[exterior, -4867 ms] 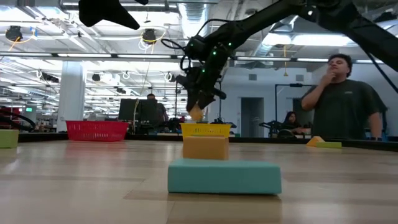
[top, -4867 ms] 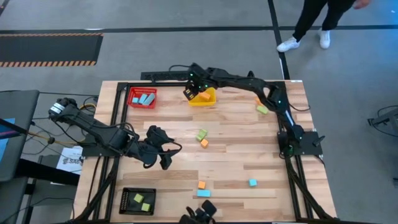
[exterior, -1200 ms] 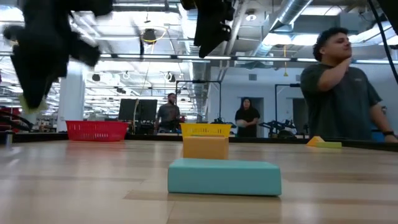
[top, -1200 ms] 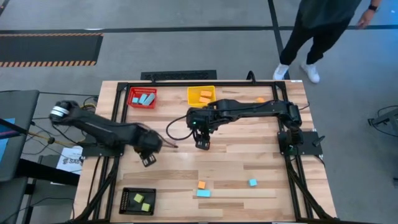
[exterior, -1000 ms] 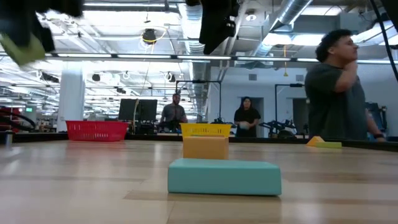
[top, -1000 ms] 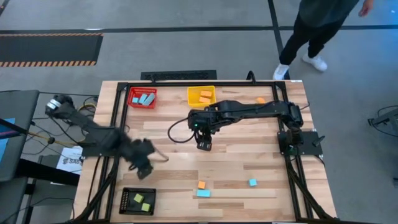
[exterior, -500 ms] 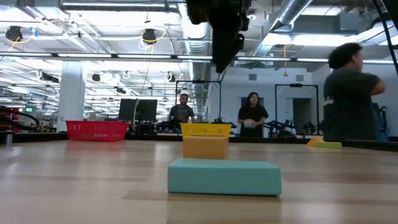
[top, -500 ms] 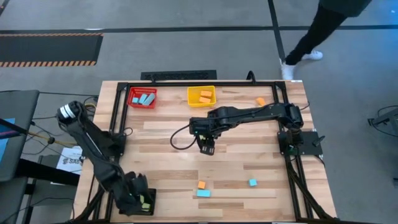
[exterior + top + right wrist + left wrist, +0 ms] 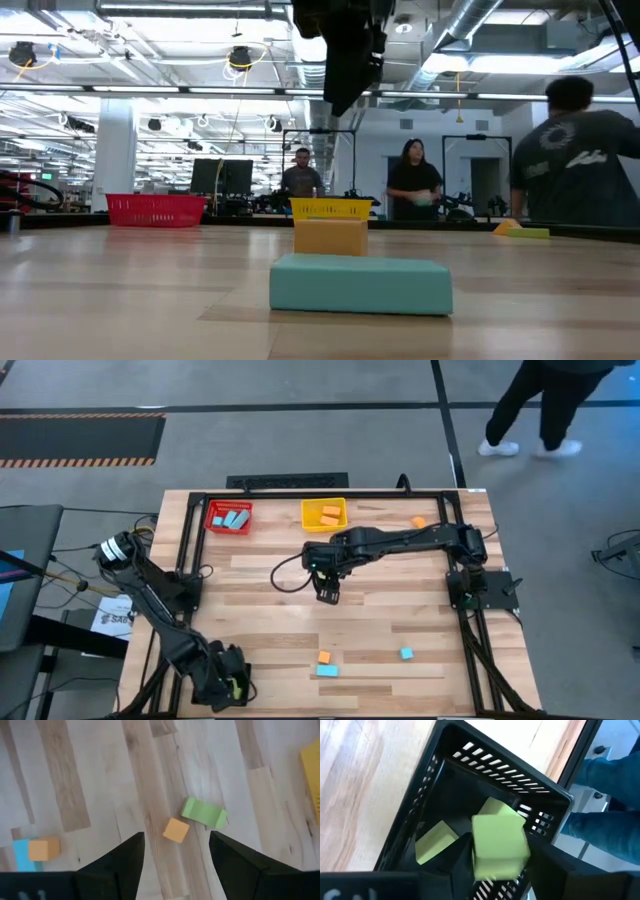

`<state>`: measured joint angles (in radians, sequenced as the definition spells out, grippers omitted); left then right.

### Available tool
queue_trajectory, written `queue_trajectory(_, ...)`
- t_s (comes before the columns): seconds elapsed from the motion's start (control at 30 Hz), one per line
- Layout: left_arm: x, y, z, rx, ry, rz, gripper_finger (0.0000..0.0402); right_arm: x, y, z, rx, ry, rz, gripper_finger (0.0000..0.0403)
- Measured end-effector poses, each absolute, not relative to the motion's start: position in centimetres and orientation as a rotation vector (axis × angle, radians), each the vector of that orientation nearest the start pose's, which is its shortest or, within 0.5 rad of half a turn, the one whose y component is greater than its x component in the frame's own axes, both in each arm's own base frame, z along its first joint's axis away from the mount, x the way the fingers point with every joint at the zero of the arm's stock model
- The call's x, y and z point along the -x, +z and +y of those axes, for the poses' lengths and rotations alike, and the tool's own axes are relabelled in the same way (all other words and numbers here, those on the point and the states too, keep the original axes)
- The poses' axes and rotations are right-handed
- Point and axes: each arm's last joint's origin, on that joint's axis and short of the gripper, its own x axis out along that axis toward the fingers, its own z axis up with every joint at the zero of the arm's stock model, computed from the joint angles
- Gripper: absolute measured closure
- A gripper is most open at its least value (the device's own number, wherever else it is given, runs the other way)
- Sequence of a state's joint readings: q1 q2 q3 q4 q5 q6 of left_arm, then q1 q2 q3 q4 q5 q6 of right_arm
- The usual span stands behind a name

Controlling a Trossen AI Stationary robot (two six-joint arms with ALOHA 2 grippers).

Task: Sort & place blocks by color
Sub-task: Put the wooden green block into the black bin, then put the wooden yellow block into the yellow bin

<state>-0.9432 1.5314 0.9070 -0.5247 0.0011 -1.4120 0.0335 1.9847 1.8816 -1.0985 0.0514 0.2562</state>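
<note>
My left gripper [image 9: 232, 685] hangs over the black bin [image 9: 203, 672] at the table's near-left corner, shut on a light green cube [image 9: 499, 845]. Two more light green blocks [image 9: 436, 840] lie in that bin. My right gripper [image 9: 327, 588] is open above the table's middle; below its spread fingers [image 9: 176, 836] lie an orange cube [image 9: 176, 830] and a light green bar [image 9: 203, 813], untouched. An orange cube [image 9: 323, 658], a light blue bar [image 9: 327, 671] and a light blue cube [image 9: 406, 653] rest near the near edge. My left gripper pinches the light green cube [image 9: 499, 845] between its two fingers, on two opposite side faces, coming from above and pointing down. The cube is lifted clear, hanging inside the black bin's opening above the blocks on its floor.
The red bin [image 9: 229, 516] with light blue blocks and the yellow bin [image 9: 324, 514] with orange blocks stand at the far edge. Another orange block [image 9: 418, 522] lies far right. People walk and stand behind the table [image 9: 565, 150].
My left arm has swung from the table's left-middle toward the near-left corner, carrying the light green cube, and lowered it over the black bin. My right gripper has moved from the yellow bin to over the table's middle. A person has walked off to the right.
</note>
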Motion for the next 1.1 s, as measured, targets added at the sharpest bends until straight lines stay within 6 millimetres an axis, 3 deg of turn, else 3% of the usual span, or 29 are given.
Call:
queue_trajectory(0.43,-17.1,18.7,-22.4,0.693,-0.042,1.506,0.0145,-41.1,28.9,0.5,-0.171,-0.153,1.197,0.0159)
queue_trajectory(0.7,-16.4,21.8,-20.7,0.738,-0.069,1.425,0.0116,-40.4,28.7,-0.3,-0.191,-0.172,1.269,0.0159)
queue_trajectory(0.83,-15.5,24.0,-18.8,0.736,0.014,1.242,0.0117,-39.6,28.4,-0.8,-0.188,-0.191,1.344,0.0159)
queue_trajectory(1.1,-15.3,27.2,-16.7,0.528,0.236,0.545,0.0122,-38.3,24.5,-3.4,-0.304,-0.278,1.356,0.0159)
